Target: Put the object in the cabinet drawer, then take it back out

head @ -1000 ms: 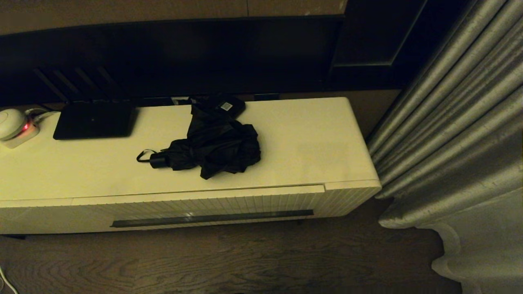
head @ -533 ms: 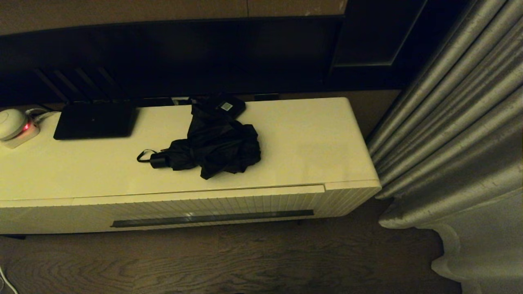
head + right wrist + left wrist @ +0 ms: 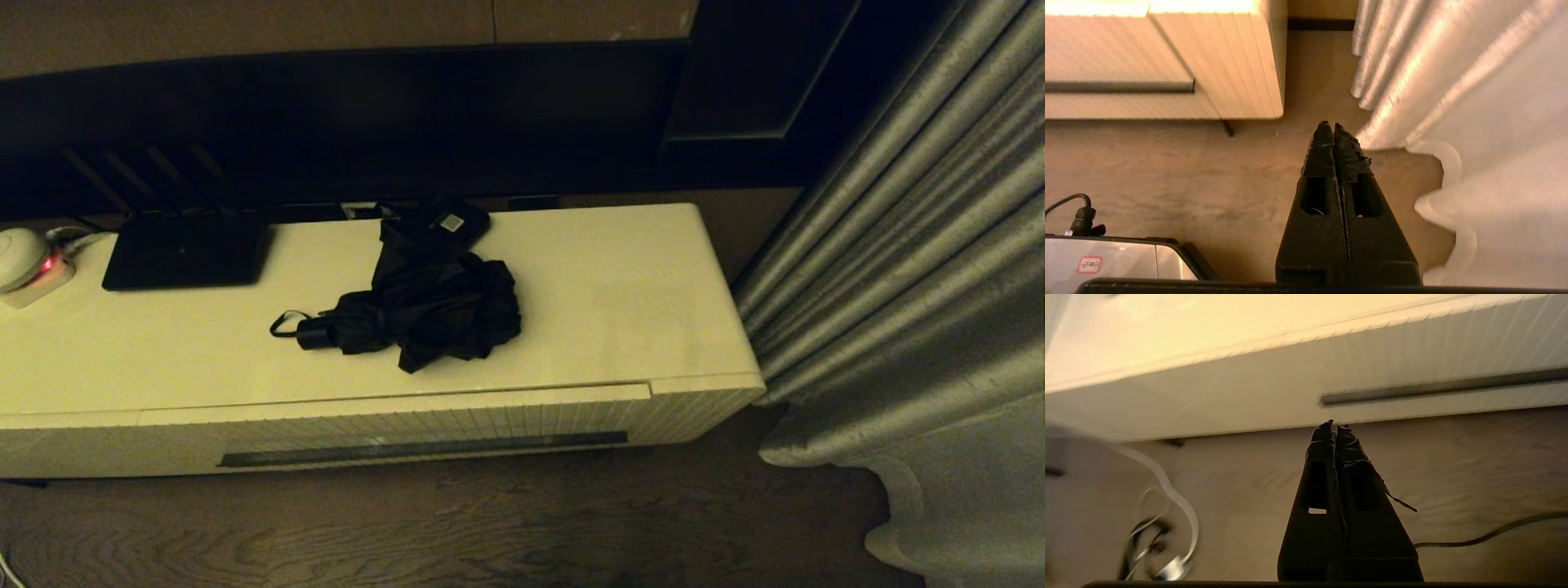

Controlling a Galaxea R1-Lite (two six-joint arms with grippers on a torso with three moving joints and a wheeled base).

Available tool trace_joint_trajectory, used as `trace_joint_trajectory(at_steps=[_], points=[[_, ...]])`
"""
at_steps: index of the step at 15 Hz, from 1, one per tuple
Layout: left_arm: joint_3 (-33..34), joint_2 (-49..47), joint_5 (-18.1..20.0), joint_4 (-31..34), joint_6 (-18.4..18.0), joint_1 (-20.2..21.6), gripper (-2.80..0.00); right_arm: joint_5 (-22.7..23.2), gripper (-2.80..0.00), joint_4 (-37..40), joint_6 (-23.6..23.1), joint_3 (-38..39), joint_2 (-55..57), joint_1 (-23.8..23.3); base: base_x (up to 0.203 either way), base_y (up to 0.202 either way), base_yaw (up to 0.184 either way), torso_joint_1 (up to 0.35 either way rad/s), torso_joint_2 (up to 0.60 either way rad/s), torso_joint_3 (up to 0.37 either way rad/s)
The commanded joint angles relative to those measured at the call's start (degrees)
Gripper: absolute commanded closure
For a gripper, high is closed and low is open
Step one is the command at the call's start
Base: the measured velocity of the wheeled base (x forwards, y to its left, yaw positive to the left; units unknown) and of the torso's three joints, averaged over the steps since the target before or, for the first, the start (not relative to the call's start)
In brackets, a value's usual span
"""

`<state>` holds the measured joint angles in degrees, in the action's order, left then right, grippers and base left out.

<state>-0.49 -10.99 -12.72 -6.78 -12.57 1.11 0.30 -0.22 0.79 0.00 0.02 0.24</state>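
Observation:
The object, a black compact umbrella point(image 3: 424, 314) with rumpled fabric, lies on top of the cream cabinet point(image 3: 620, 302), its short handle and thin loop pointing left. The cabinet drawer point(image 3: 424, 420) is closed, its ribbed front and dark lower strip point(image 3: 424, 448) showing below the top edge. Neither arm appears in the head view. My left gripper point(image 3: 1334, 425) is shut and empty, low over the floor in front of the drawer front point(image 3: 1412, 355), close to the end of the dark strip point(image 3: 1437, 387). My right gripper point(image 3: 1329, 125) is shut and empty above the floor by the cabinet's right corner point(image 3: 1257, 65).
A flat black router point(image 3: 184, 257) and a small black box with a white label point(image 3: 445, 222) sit at the back of the cabinet top. A white device with a red light point(image 3: 28, 261) is far left. Grey curtains point(image 3: 914, 269) hang at right. Cables point(image 3: 1167, 522) lie on the floor.
The whole head view has shifted slightly, so the cabinet sits a little lower in the picture; the umbrella has not moved on the cabinet top.

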Motion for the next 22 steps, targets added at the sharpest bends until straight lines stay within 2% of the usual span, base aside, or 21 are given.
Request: trace_joint_trajectory(at_steps=[1, 3, 6, 8, 12, 13, 14, 15, 18, 22], points=[[-1.03, 5.95, 3.23, 4.48, 0.62, -0.74, 0.0, 0.05, 0.0, -0.04, 0.0, 0.0, 0.06, 0.02, 0.182, 0.0, 0.0, 0.004, 0.0, 0.002], [-1.91, 9.43, 8.78, 8.55, 1.6, -0.83, 0.0, 0.05, 0.0, -0.04, 0.0, 0.0, 0.06, 0.02, 0.187, 0.0, 0.0, 0.007, 0.0, -0.007], [-1.74, 10.99, 9.09, 8.09, 2.24, -0.84, 0.0, 0.05, 0.0, -0.04, 0.0, 0.0, 0.06, 0.02, 0.174, 0.0, 0.003, 0.005, 0.0, 0.001], [-1.03, 11.02, 10.26, 5.95, 2.44, -0.89, 0.0, 0.05, 0.0, -0.01, 0.0, 0.06, 0.06, 0.02, 0.03, 0.0, 0.001, 0.004, 0.0, 0.0], [-1.06, 10.99, 10.4, 6.41, 2.02, -0.84, 0.0, 0.05, 0.0, -0.04, 0.0, 0.0, 0.06, 0.02, 0.0, 0.0, 0.0, 0.0, 0.0, 0.0], [-0.89, 10.99, 11.43, 6.36, 1.97, -0.84, 0.0, 0.05, 0.0, -0.04, 0.0, 0.0, 0.06, 0.02, 0.0, 0.0, 0.0, 0.0, 0.0, 0.0], [-0.23, 11.05, 14.19, 5.7, 2.44, -0.84, 0.0, 0.05, 0.0, -0.04, 0.0, 0.0, 0.06, 0.02, 0.0, 0.0, 0.0, 0.0, 0.0, 0.0], [-0.13, 11.08, 14.39, 5.55, 2.55, -0.84, 0.0, 0.05, 0.0, -0.04, 0.0, 0.0, 0.06, 0.02, 0.0, 0.0, 0.0, 0.0, 0.0, 0.0], [0.65, 11.08, 14.01, 6.91, 6.97, -0.84, 0.0, 0.05, 0.0, -0.04, 0.0, 0.09, 0.06, 0.02, 0.0, 0.0, 0.0, 0.0, 0.0, 0.0], [0.66, 11.08, 13.82, 6.86, 7.84, -0.84, 0.0, 0.05, 0.0, -0.04, 0.0, 0.04, 0.06, 0.02, 0.0, 0.0, 0.0, 0.0, 0.0, 0.0]])
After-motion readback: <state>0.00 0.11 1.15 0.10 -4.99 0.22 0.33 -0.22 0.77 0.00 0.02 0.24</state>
